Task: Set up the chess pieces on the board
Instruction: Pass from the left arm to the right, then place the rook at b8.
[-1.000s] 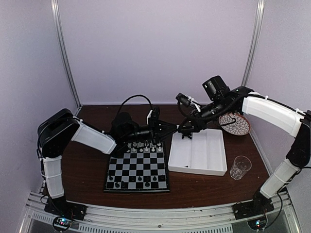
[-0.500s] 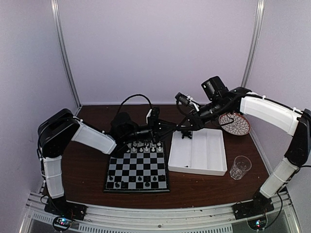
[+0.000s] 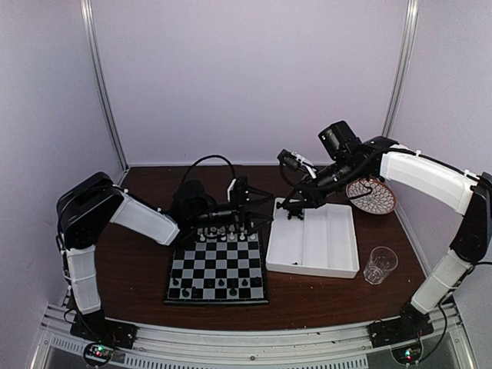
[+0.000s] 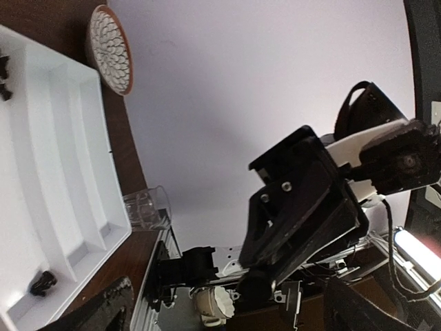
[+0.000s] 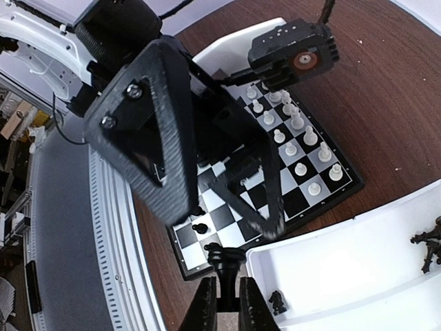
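From above, the board lies flat on the brown table, in front of the left arm. White pieces stand at its far end, and black pieces stand along its near edge. Right beside the board, on its right, is a white tray with long parts. A clear glass stands to the right of the tray, and a plate with a red rim sits behind the tray. The left pincer hangs over the far right corner of the board, with its fingers spread wide and nothing in them. The right pincer hangs over the far left corner of the tray, close to the left pincer. From here I cannot tell what it holds. In the left wrist view, the left pincer's two fingers sit far apart in the bottom corners, with nothing between them. The tray is on the left, and a loose black piece lies in it. In the right wrist view, the right pincer's fingers are closed on a held black piece, which sticks out past the fingertips. Under it are a corner of the board and a corner of the tray. More small black pieces lie in the tray.
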